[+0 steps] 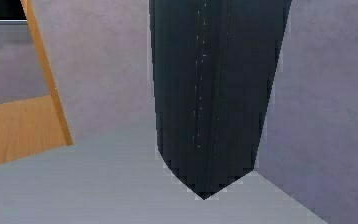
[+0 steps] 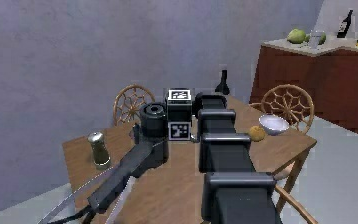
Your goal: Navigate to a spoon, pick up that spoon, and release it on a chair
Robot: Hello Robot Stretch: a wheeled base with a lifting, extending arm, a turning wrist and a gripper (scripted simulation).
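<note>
Dark gripper [image 2: 82, 198] by wooden table [image 2: 277, 150] w/ round-backed chair [image 2: 135, 100]; far end unclear, can't tell if it holds anything.

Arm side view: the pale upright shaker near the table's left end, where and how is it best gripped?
Probably around the shaker's middle, coming in level from the picture's right, across bare table. It stands upright with straight sides, so a sideways grip at mid-height should sit more squarely than one on its cap.
</note>
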